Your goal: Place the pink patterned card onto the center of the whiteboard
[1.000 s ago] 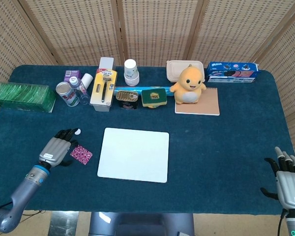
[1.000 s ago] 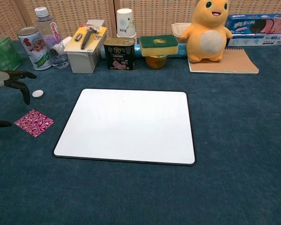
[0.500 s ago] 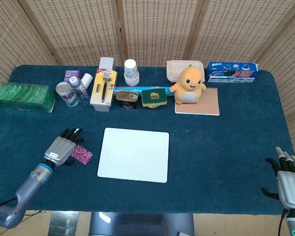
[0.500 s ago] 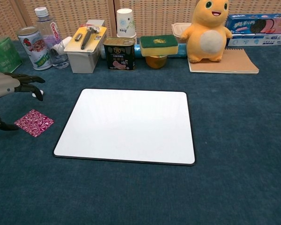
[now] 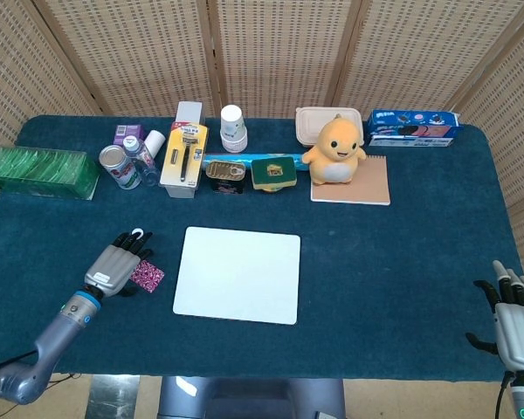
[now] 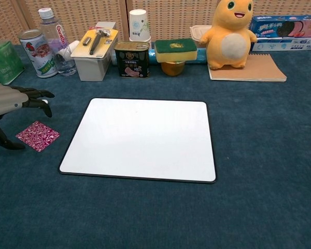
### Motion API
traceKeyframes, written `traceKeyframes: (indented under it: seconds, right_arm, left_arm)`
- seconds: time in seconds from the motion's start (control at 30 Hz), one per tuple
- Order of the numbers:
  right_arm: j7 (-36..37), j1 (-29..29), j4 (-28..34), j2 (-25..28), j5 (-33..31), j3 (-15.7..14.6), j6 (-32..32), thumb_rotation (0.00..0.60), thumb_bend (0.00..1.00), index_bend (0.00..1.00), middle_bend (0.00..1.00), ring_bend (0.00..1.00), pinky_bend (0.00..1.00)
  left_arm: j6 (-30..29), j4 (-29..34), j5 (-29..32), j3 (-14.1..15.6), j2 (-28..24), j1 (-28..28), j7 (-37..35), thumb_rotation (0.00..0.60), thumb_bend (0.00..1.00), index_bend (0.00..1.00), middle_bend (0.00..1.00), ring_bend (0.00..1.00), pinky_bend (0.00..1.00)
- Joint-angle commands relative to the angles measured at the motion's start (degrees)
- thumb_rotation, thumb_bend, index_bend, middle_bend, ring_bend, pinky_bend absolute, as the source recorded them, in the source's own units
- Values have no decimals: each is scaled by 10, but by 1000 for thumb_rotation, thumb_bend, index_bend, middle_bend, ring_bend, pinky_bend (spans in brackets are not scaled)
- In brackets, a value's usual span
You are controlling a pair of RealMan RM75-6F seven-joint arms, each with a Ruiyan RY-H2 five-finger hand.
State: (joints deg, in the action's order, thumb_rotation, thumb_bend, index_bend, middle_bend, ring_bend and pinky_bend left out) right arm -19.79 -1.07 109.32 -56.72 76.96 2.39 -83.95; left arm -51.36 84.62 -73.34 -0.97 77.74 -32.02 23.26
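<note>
We see our left hand hovering low over the blue tablecloth, fingers spread and holding nothing. The pink patterned card lies flat on the cloth just under and slightly past the fingertips; in the chest view the thumb reaches down at the card's near-left side, and we cannot tell whether it touches. A small white disc sits just beyond the fingertips, partly hidden by them. The whiteboard lies flat on the far side of the card from our palm, just beside the card but apart from it, its surface bare.

Our right hand hovers at the opposite near corner of the table, well apart from everything, fingers extended and apart, grasping nothing.

Farther out past the left fingertips stands a row of items: a green box, a drink can, a water bottle, a paper cup, a luncheon meat tin, a sponge and a yellow plush toy on a brown notebook.
</note>
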Motion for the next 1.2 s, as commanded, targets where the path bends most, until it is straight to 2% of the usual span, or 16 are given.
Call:
traceKeyframes:
  seconds: [0.03,0.43,0.6,0.77,1.03,1.2]
  right_arm:
    - [0,0,0,0,-1,0,0,600,11,225,0,0,0]
    - [-2,-1,0,0,-4,-1,3,600,12,226,0,0,0]
    - [0,-2,0,1,-5,0,3,600,11,228,0,0,0]
    - [0,-2,-1,0,-4,0,3,600,11,227,0,0,0]
    - [-1,-3,-1,-1,-7,-1,4,600,11,227,0,0,0]
    - [-2,-3,1,1,-9,-2,6,600,11,227,0,0,0]
  left_arm:
    - [4,1,7,0,0,-2,4,600,162,214,0,0,72]
    - [28,2,44,0,6,-16,12,600,172,220,0,0,73]
    - [14,-1,42,1,9,-15,13,600,199,390,0,0,73]
    - [5,-7,44,5,16,-12,20,600,199,473,0,0,73]
    - [-5,4,45,2,13,-12,14,600,199,478,0,0,73]
    - [-25,51,40,-12,-13,-18,27,600,200,478,0,0,73]
